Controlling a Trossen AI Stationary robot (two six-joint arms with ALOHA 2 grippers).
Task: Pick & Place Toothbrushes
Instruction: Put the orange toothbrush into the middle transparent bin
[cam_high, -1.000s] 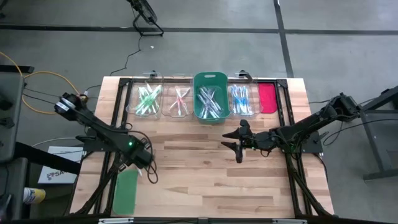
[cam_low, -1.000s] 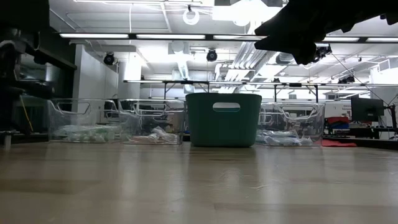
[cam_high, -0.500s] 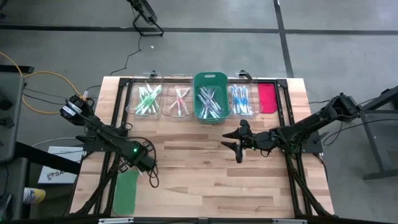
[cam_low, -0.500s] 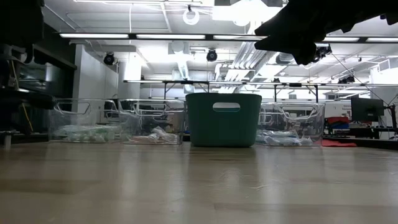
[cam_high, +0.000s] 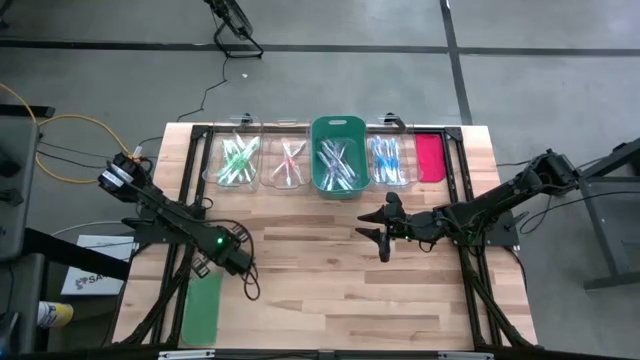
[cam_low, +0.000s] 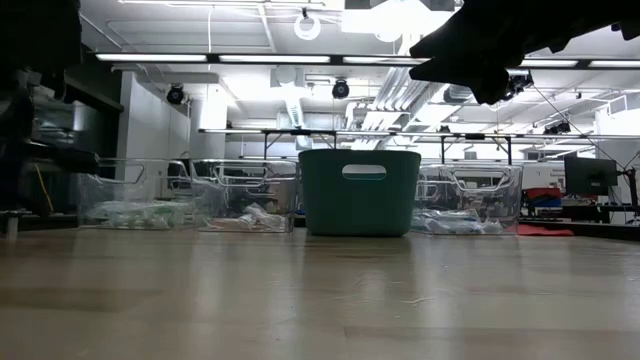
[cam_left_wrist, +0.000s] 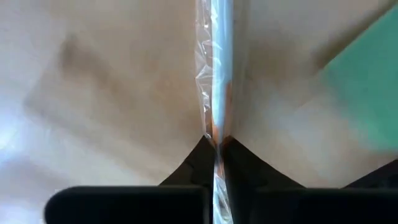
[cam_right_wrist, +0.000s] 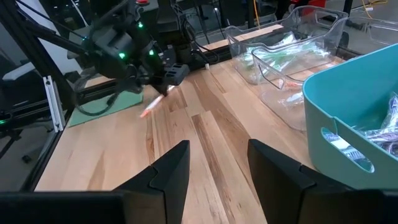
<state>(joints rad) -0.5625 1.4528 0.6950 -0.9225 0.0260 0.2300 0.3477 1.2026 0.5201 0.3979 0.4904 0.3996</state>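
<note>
My left gripper (cam_high: 221, 253) is low over the table (cam_high: 330, 300), near its left edge and toward the front, just beside the flat green lid (cam_high: 203, 308). My two fingers are pressed together on one toothbrush (cam_left_wrist: 219, 93). It is in a clear crinkly wrapper and it sticks straight out from between my fingertips. Seen from my other arm, its end looks pink or red (cam_right_wrist: 151, 107), and it lies about flat along the wood.

The rest of the toothbrushes (cam_high: 336, 163) lie at the back edge of the table, in the teal bin (cam_high: 339, 125) and in the clear bins (cam_high: 238, 160) beside it. One clear bin holds green ones, one holds pink ones (cam_high: 289, 162), one holds blue ones (cam_high: 387, 158).

I think my job now is to lift this brush and take it to the bin with the pink ones. The wrapper is slippery, so I should keep a firm pinch and lift slowly. I should go straight up first so the tip does not drag on the wood. I should carry it high enough to clear the bin wall, and let go only when it is over the right bin.

My right gripper (cam_high: 381, 229) waits above the middle of the table with its fingers apart, holding nothing.
</note>
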